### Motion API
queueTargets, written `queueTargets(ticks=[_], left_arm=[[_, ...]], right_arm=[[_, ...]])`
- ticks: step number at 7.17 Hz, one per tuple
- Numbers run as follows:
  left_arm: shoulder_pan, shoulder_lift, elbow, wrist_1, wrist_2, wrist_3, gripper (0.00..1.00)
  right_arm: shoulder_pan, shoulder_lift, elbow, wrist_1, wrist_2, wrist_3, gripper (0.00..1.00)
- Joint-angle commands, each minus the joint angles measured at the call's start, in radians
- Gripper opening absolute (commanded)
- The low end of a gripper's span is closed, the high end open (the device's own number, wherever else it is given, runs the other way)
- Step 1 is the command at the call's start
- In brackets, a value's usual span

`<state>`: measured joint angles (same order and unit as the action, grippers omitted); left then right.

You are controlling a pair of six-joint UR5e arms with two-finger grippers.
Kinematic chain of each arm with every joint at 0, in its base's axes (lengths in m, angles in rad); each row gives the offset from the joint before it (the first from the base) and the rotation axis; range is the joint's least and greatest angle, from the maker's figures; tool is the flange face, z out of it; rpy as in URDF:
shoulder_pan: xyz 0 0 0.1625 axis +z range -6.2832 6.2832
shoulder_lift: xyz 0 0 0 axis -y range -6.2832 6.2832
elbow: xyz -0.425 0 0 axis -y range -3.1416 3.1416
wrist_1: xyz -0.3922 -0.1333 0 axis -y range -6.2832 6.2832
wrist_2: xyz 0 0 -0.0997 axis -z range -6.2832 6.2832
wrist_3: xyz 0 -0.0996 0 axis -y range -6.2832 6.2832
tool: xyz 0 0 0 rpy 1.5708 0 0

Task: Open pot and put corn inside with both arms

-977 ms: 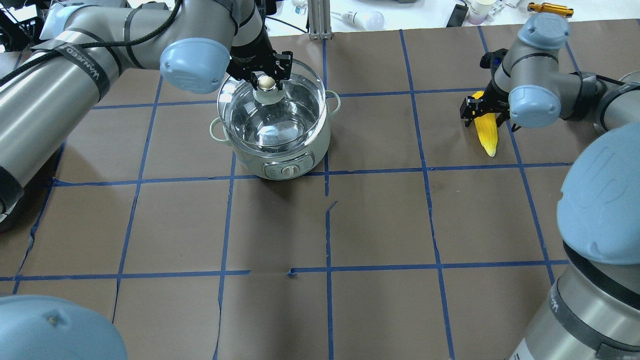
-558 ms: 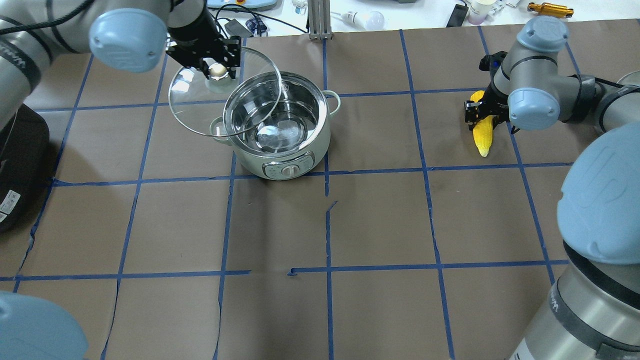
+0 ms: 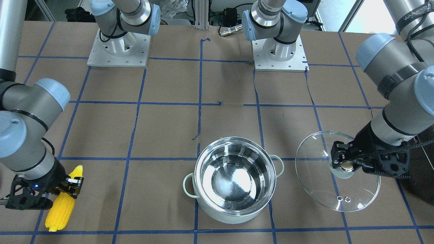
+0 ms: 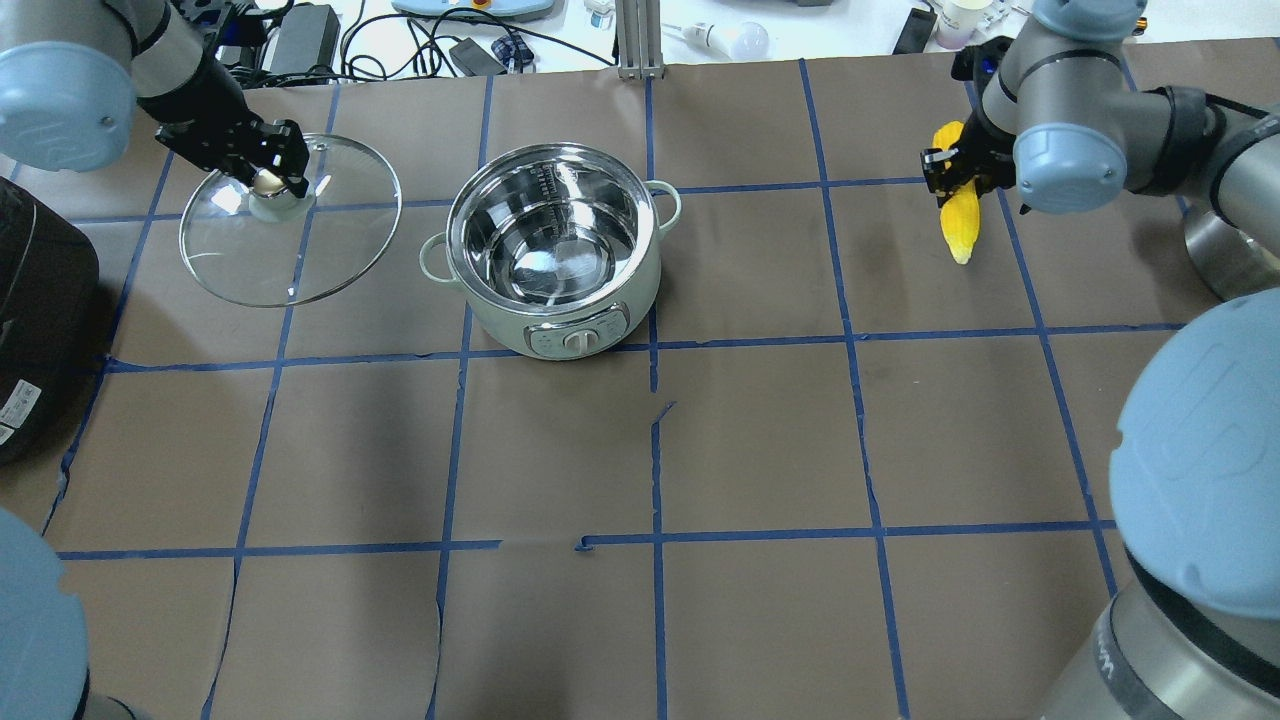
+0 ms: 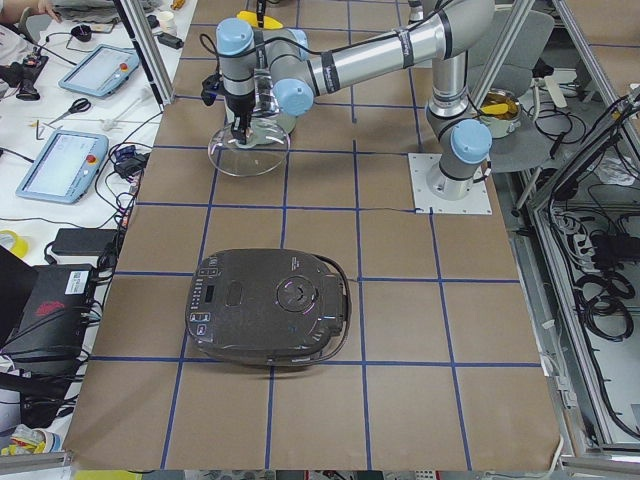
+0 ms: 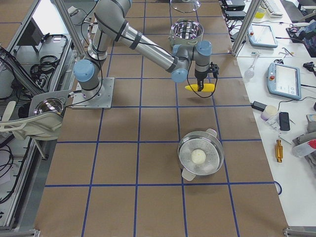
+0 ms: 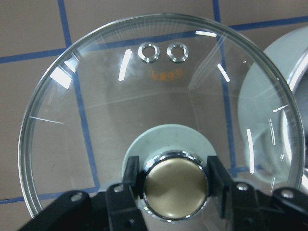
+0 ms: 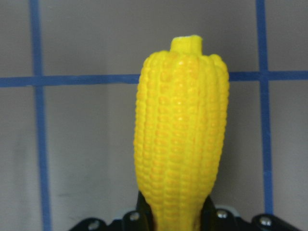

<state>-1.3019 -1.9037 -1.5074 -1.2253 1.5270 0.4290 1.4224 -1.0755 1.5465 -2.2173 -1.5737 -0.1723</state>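
Observation:
The mint-green pot (image 4: 640, 288) stands open at mid-table, its steel inside empty; it also shows in the front view (image 3: 234, 217). My left gripper (image 4: 268, 182) is shut on the gold knob of the glass lid (image 4: 300, 255) and holds the lid left of the pot, clear of it. The left wrist view shows both fingers clamped on the knob (image 7: 175, 183) of the lid (image 7: 96, 120). My right gripper (image 4: 958, 170) is shut on the narrow end of the yellow corn (image 4: 962, 228), far right of the pot. The corn (image 8: 180, 134) points away from the right wrist camera.
A black glossy appliance (image 4: 40, 320) lies at the table's left edge, near the lid. A steel pot (image 6: 200, 158) with a white ball inside stands at the right end. Cables and small items (image 4: 480, 40) lie beyond the far edge.
My left gripper lifted the lid off the pot and carried it to the left, clear of the rim. My right gripper raised the corn off the table and moved it slightly farther away.

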Motion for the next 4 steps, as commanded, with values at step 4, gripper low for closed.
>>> queueTargets(ticks=[4], left_arm=[[0.170, -0.020, -0.339, 0.366, -0.042, 0.074, 0.05]], right_arm=[[0.460, 0.104, -0.412, 0.179, 0.027, 0.409, 0.00]])
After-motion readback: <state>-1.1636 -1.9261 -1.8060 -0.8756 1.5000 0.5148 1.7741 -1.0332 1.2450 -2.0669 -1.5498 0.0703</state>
